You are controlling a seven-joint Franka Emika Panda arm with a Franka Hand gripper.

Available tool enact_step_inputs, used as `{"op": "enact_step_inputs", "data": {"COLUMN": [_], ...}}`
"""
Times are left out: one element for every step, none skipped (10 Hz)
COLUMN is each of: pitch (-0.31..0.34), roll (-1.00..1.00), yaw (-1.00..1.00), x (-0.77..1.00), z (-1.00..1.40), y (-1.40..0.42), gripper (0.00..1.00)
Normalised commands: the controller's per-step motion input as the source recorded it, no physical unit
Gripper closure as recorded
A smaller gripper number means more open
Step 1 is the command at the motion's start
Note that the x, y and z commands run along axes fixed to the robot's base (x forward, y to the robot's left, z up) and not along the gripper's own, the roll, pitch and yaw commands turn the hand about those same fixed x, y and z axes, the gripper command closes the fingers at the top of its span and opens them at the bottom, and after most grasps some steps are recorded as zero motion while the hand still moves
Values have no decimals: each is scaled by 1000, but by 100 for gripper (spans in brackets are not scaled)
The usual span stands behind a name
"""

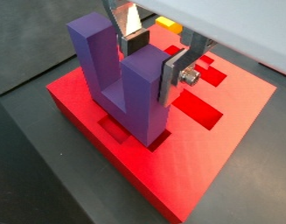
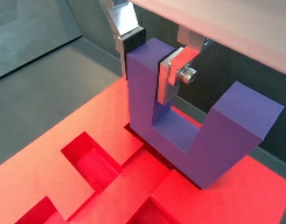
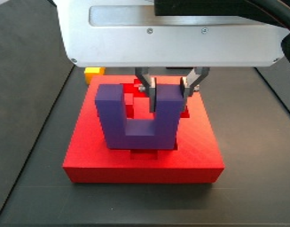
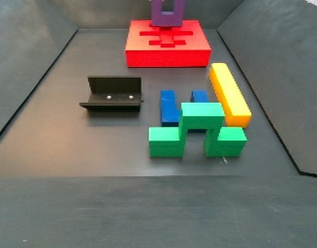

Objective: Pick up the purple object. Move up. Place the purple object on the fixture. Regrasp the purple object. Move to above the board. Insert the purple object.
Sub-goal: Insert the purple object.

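Note:
The purple object (image 1: 133, 87) (image 2: 215, 131) stands upright on the board (image 1: 180, 175) (image 2: 63, 114), prongs up, with its base over a recessed cutout. My gripper (image 1: 155, 59) (image 2: 151, 59) is shut on one prong, a silver finger on each side near the prong's top. In a side view the purple object (image 3: 135, 120) sits mid-board (image 3: 112, 160) under the gripper (image 3: 165, 87). At the far end of the floor the purple object (image 4: 166, 12) rises from the board (image 4: 147, 56). The fixture (image 4: 111, 95) stands bare to the left.
A yellow bar (image 4: 228, 92), blue blocks (image 4: 172, 105) and a green block (image 4: 193, 131) lie together on the dark floor right of the fixture. A yellow piece (image 3: 95, 73) (image 1: 165, 24) shows just behind the board. Sloped dark walls bound the floor.

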Motion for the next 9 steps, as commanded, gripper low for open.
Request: {"op": "enact_step_inputs", "data": {"pitch": [61,67,83,73,49,27,26,11,7], "roll": [13,44,73,97,83,84,63,46,4], "yaw": [0,0,0,0,0,0,-63,-120,-206], "x": [129,160,243,257,109,0,-40,-117,-200], "z": [0,-40,-60,-120,-220,-274,-280,-269,-223], "y": [0,0,17,74,37,0,0,57,126], "gripper": [100,100,100,100,100,100,100,100,100]}}
